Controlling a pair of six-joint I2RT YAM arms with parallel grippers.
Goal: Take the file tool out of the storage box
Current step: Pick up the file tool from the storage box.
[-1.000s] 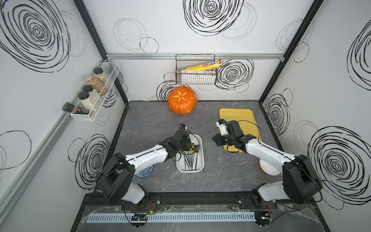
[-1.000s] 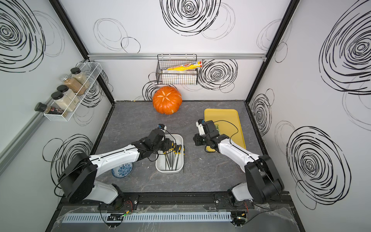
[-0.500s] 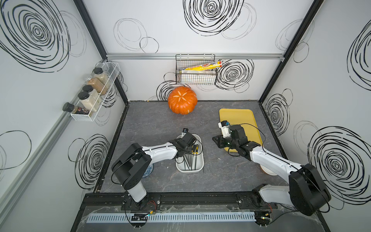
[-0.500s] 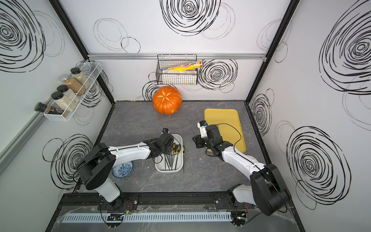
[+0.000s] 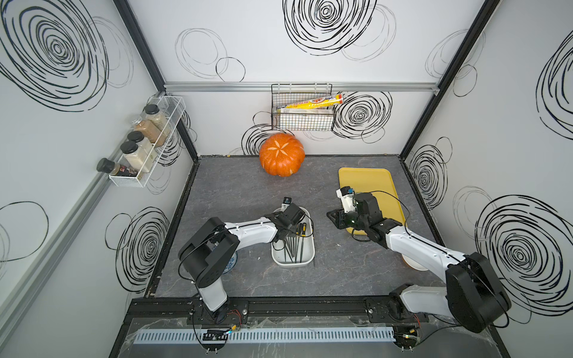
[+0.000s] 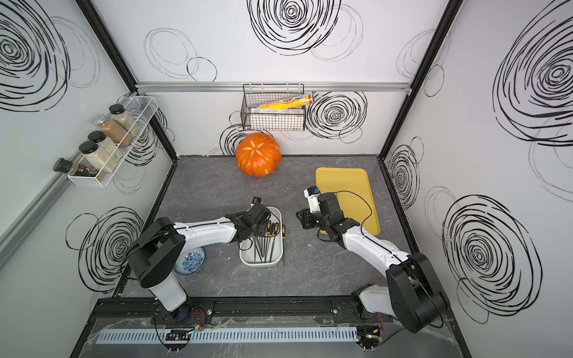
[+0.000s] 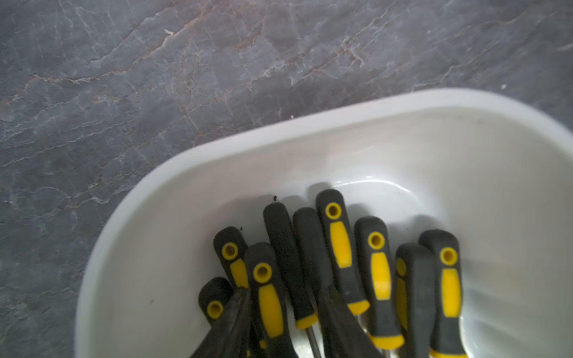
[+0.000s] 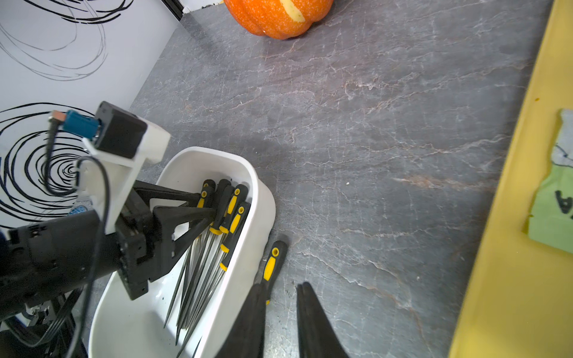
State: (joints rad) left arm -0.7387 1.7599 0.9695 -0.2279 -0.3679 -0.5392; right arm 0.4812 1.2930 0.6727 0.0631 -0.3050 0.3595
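Counter (image 5: 248, 192): grey veined stone, matte.
Storage box (image 5: 293, 262): glossy white tub with rounded corners, located mid-counter.
Left hand (image 8: 207, 203): moved from box rim in among handles within last second. Jaws held partway apart around rubbery black-yellow file handles (image 7: 339, 245); clamping cannot be told. Pick judged imminent.
Right hand (image 8: 280, 286): narrowly parted, empty.
One file (image 8: 270, 263): found outside on counter, against box wall.

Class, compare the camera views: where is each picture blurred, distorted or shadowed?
Left wrist view: storage box rim and file handles look soft, table veining sharper. Right wrist view: yellow tray edge smeared, files in the box crisp. Both top views: walls splay with wide-angle distortion; light is even, only a faint shadow under the pumpkin.
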